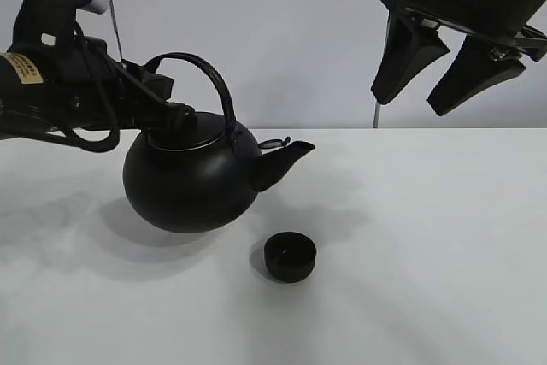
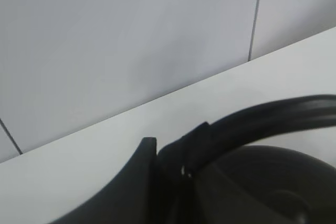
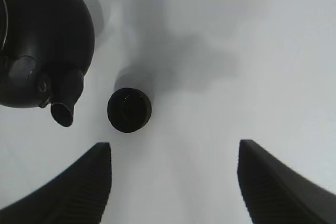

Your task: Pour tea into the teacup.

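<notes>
On the left of the white table [image 1: 444, 237], black meets black: the left gripper [image 1: 173, 114] is clamped on the arched handle [image 1: 209, 74] of the big round matte-black kettle [image 1: 192, 185], low at the handle's left foot. Its fingertips are hard to separate from the metal (the left wrist view gives two dark fingers, one on each side of the handle, with the kettle's body cut off at the edge). The lid [image 1: 201, 136] is partly hidden behind that gripper, and the kettle's base hangs above the table. Its short spout [image 1: 282, 160] points right. The small low round matte-black teacup [image 1: 291, 257] stands on the table in front of the kettle, near the spout tip and not touching it; its inside is too dark to show any liquid. The left arm reaches in roughly level from the left edge. The right gripper [image 1: 408, 103] hangs high at the upper right, tilted, jaws spread wide and empty, its arm cut off by the frame.
</notes>
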Tool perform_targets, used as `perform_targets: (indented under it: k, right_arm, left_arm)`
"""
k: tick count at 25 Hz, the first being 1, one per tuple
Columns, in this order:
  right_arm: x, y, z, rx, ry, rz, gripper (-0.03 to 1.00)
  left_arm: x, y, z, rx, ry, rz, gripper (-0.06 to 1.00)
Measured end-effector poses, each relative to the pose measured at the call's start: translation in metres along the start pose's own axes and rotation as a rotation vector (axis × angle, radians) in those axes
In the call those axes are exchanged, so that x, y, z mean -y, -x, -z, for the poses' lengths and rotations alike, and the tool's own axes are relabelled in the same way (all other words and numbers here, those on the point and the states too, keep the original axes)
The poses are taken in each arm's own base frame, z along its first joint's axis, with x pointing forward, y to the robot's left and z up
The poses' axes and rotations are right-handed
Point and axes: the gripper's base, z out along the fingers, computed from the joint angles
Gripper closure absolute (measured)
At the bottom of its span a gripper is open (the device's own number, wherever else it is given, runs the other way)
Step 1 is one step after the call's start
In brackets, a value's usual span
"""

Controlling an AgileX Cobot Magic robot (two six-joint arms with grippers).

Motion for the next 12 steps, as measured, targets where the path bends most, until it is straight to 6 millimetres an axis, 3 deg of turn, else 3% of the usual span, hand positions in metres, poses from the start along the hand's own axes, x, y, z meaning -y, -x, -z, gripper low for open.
perform_targets:
  k: [6,12]
  right_arm:
    - [0.0,0.0,0.0,0.0,0.0,0.0,0.5]
    - [0.0,0.0,0.0,0.0,0.0,-0.001,0.5]
  left_arm:
    - [0.005,-0.002,-0.001,0.005,-0.053,-0.083,0.84]
    - [0.007,-0.019,-0.009,-0.027,-0.061,-0.114,0.84]
